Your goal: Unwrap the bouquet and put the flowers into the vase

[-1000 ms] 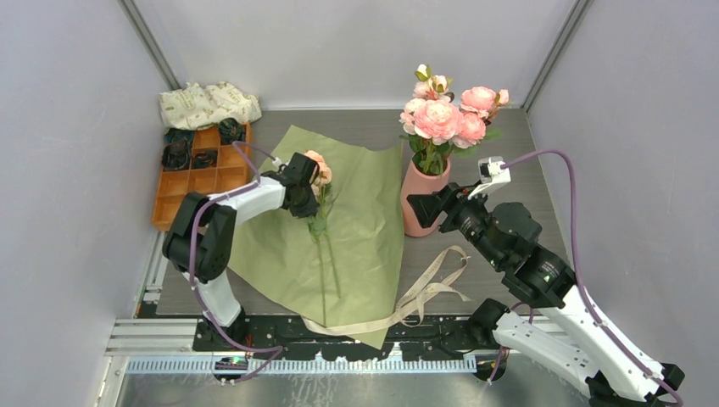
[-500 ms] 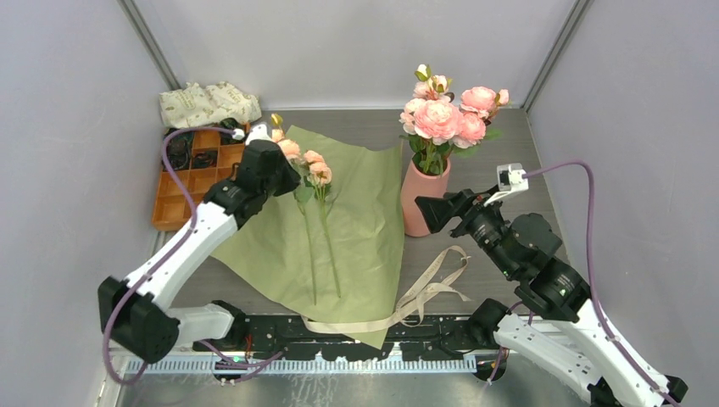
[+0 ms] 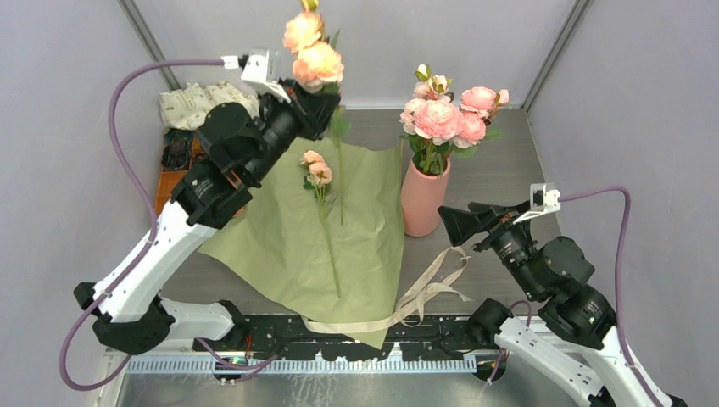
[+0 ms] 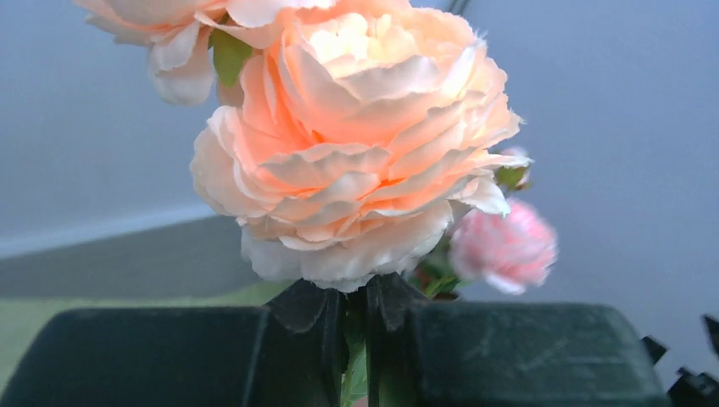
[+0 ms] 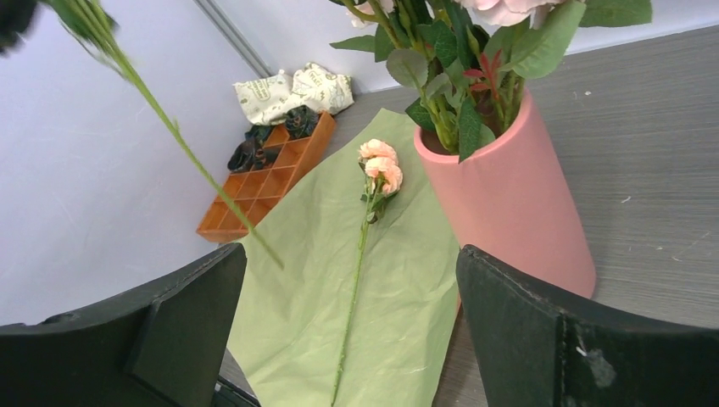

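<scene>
- The left gripper (image 3: 318, 106) was low on the paper (image 3: 365, 229) a second ago. It has since swung up and now hangs high over the paper's far edge, carrying one peach flower (image 3: 316, 64) clear of the wrap.
- Its jaws are almost closed, pinching the stem just under the bloom. The blooms stand above the gripper and the long stem dangles free below it.
- So one more flower has left the wrap, and I judge the carry to the vase (image 3: 421, 199) to be the step in hand. The vase stands below and to the right of this gripper and already holds a bunch of pink blooms.
- One last flower (image 3: 320, 174) lies flat on the paper, below the left gripper and slightly nearer the arm bases, so the task is close to done but not finished.
- The right gripper (image 3: 458, 222) has drawn back from the vase and spread its jaws wide. It holds and touches nothing, and the vase stands just ahead of it, apart.
- The ribbon (image 3: 428, 288) lies loose on the desk, below and to the left of the right gripper.
- The vase mouth is crowded, so threading the hanging stem in will likely need a steep, careful descent.
</scene>
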Action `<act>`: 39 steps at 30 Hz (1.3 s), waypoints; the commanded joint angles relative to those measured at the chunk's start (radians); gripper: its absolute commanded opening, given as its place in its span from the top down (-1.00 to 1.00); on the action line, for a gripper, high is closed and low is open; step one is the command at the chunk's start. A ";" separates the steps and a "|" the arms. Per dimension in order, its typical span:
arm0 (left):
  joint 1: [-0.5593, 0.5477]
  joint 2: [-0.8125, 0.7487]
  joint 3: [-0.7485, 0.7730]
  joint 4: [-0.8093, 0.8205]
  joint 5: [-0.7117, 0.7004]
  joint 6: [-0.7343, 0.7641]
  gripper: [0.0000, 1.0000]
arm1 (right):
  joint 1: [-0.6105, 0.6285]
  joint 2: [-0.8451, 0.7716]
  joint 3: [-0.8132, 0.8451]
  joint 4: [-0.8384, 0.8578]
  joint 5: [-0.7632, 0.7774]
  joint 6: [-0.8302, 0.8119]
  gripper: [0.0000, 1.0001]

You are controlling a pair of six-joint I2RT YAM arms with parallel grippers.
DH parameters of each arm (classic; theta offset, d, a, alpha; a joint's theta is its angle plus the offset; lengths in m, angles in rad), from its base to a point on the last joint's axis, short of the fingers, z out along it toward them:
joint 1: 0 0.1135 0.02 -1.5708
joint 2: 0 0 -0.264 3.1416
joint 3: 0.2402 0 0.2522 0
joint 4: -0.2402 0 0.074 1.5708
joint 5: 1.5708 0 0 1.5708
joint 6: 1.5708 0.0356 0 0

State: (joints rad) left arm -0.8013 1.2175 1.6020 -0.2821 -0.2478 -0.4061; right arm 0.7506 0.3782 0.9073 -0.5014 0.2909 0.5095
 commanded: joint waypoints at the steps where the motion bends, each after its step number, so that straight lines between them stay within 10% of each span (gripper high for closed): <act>1: -0.066 0.110 0.175 0.181 0.098 0.133 0.75 | -0.002 -0.036 0.033 -0.029 0.038 -0.009 -0.99; 22: -0.144 0.299 0.319 0.644 0.327 0.175 0.68 | -0.001 -0.154 0.077 -0.146 0.131 -0.057 -0.99; 39: -0.144 0.264 0.021 0.785 0.275 0.119 0.67 | -0.002 -0.167 0.065 -0.149 0.142 -0.062 -0.99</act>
State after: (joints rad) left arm -0.9432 1.5291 1.6962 0.3786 0.0483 -0.2554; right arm 0.7506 0.2180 0.9565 -0.6819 0.4221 0.4545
